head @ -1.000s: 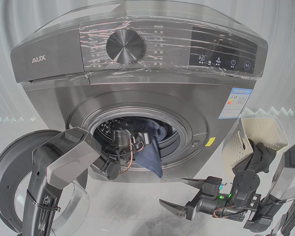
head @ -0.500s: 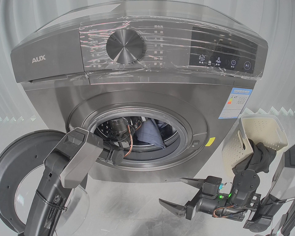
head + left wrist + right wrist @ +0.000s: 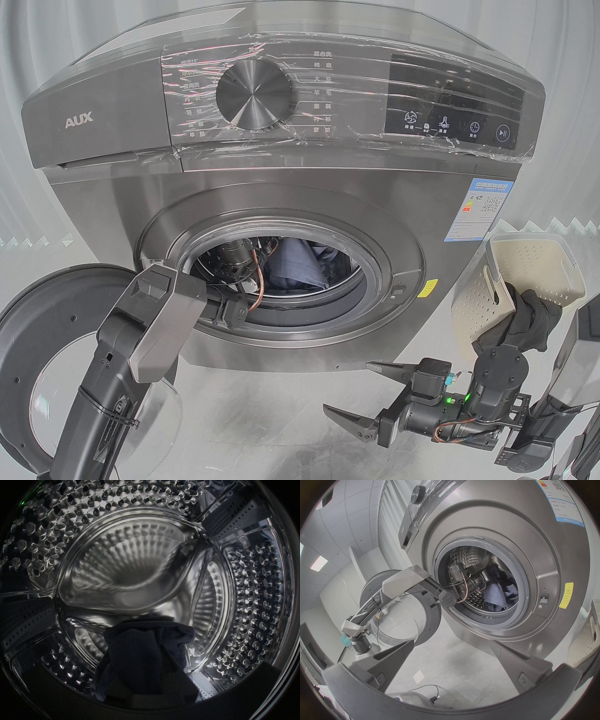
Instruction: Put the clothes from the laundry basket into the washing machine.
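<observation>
Blue garment [image 3: 299,265] in washing machine [image 3: 112,200], R pincer [image 3: 347,387] spread

1 washing machine [image 3: 300,187] w/ 1 round door [image 3: 37,325], 1 dial [image 3: 254,95], 1 blue label [image 3: 478,209], 1 yellow sticker [image 3: 427,288]. 1 laundry basket [image 3: 537,262], up & right of the right claw [image 3: 347,389]. Clothes: 1 dark garment [image 3: 525,322] over the basket rim, near that claw's wrist; 1 blue garment [image 3: 297,265] in the drum, well apart from it. Poss. a 2nd piece behind, can't tell.
</observation>
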Motion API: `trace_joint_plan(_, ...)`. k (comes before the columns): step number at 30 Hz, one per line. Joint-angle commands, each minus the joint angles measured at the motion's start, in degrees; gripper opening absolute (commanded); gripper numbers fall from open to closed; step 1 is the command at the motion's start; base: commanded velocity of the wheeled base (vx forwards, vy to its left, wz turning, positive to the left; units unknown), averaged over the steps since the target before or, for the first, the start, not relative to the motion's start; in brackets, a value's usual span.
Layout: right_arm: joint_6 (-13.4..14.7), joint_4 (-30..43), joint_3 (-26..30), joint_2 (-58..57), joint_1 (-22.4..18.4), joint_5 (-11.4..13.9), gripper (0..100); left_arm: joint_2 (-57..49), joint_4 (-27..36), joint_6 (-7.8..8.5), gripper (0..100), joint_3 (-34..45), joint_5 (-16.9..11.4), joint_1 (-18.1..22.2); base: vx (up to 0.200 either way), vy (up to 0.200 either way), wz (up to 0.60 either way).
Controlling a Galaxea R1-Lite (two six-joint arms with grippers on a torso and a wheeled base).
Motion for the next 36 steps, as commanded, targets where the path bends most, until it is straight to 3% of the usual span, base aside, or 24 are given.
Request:
trace_joint_plan(1,0.01,-0.03,0.06,0.12,0.03,0.01,100,0.31,0.07,-0.04,0,-0.4,0.06,0.82,0.0,0.0,0.0)
trace_joint_plan(11,0.01,-0.03,0.06,0.12,0.03,0.01,100,0.4,0.25,0.05,0,0.56,0.06,0.55,0.0,0.0,0.0)
trace_joint_plan(12,0.01,-0.03,0.06,0.12,0.03,0.01,100,0.4,0.25,0.05,100,0.56,0.06,0.55,0.0,0.0,0.0)
trace_joint_plan(21,0.01,-0.03,0.15,0.12,0.03,0.01,100,-0.65,-0.1,0.14,100,8.03,-0.56,-0.68,0.0,0.0,0.0)
trace_joint_plan(30,0.01,-0.03,0.15,0.12,0.03,0.01,100,-9.53,-0.63,0.75,100,30.97,-7.77,-5.07,0.0,0.0,0.0)
trace_joint_plan(36,0.01,-0.03,0.15,0.12,0.03,0.01,100,-10.06,-1.95,3.74,100,35.98,-9.17,-5.86,0.0,0.0,0.0)
